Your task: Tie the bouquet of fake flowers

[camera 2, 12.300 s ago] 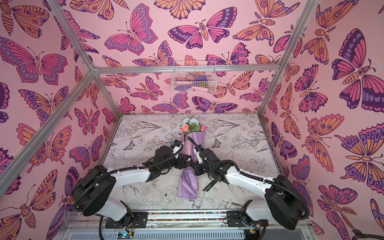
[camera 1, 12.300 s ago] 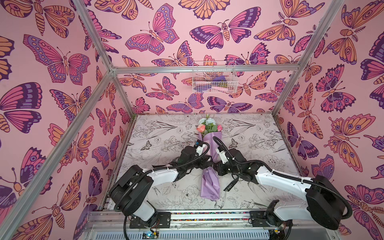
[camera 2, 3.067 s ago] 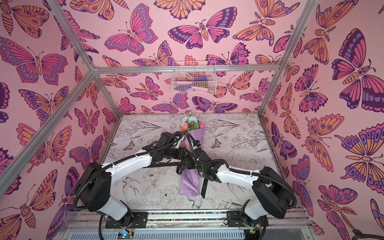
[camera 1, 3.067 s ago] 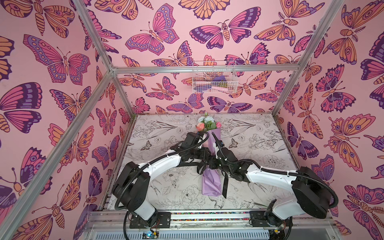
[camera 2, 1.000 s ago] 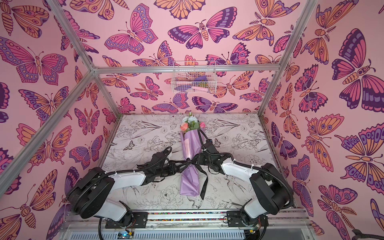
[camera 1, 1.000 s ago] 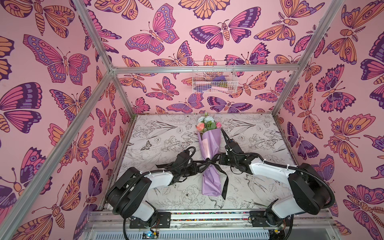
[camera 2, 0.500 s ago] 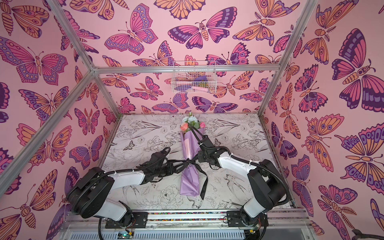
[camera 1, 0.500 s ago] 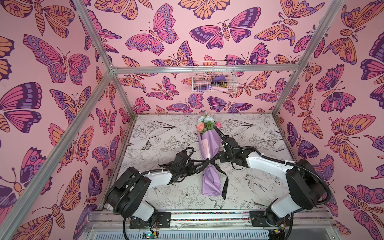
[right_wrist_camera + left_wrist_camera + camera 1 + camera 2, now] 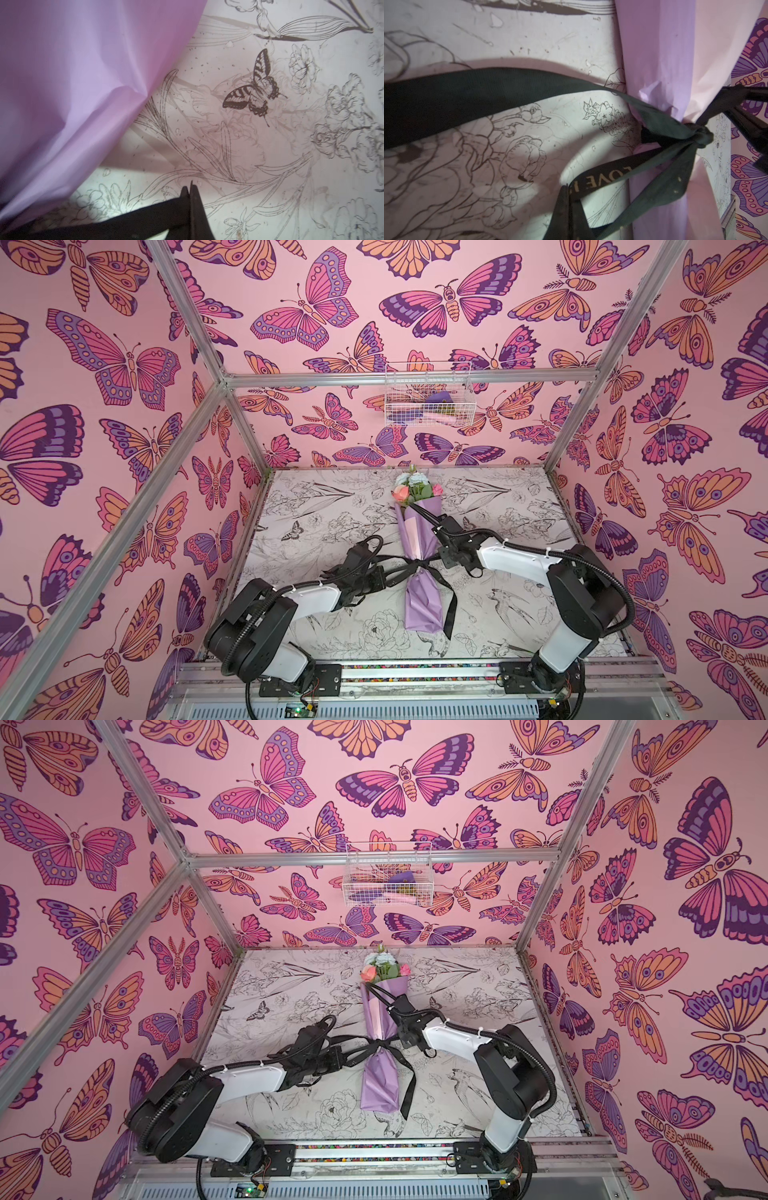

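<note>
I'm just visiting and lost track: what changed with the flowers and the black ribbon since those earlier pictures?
Both arms, earlier huddled over the bouquet of fake flowers, crossed, then drew apart; left gripper and right gripper are each shut on the black ribbon, now knotted around it. The bouquet stayed put.

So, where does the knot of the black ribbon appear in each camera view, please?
In a top view: the knot sits mid-picture, on the pinched waist of the wrapping.
In a top view: the knot sits at the same waist, a little further left.
Left wrist: the knot lies against the pinched paper.
Right wrist: not in it; only a strand of the black ribbon shows.
Shared landmark: the lilac wrapping paper.
</note>
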Tool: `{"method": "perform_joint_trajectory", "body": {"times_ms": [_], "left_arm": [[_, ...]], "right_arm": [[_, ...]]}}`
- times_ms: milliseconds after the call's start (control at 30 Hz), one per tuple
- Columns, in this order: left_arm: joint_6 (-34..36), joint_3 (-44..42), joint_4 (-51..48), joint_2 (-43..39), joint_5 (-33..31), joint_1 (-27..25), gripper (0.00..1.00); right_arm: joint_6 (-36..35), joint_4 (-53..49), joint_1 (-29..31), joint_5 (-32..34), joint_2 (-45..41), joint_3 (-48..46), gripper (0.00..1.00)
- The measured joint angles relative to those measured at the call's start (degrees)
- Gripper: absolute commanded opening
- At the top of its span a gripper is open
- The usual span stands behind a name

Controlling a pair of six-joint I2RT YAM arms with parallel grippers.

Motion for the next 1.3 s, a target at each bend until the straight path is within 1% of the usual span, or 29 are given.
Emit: {"method": "perform_joint_trajectory", "body": {"times_ms": [133, 367, 700, 1000, 1300], "left_arm": [[0.0, -0.7, 0.0, -0.6, -0.3, 0.3, 0.0], [-0.1, -1.8, -0.8, -2.3, -1.9, 0.8, 0.0], [-0.1, -1.9, -1.0, -3.1, -2.1, 0.9, 0.0], [-0.1, -2.4, -1.3, -7.5, -2.8, 1.1, 0.0], [-0.1, -3.0, -2.5, -8.5, -3.2, 1.1, 0.0]], "right_arm": [[-1.6, -1.3, 0.7, 4.0, 2.3, 2.4, 0.0], [-1.9, -3.8, 1.2, 8.7, 4.9, 5.3, 0.0], [-3.5, -5.3, 1.5, 11.9, 4.9, 5.6, 0.0], [-6.6, -5.3, 2.4, 14.3, 4.9, 5.6, 0.0], [-10.4, -5.6, 3.8, 16.9, 4.5, 5.4, 0.0]]}}
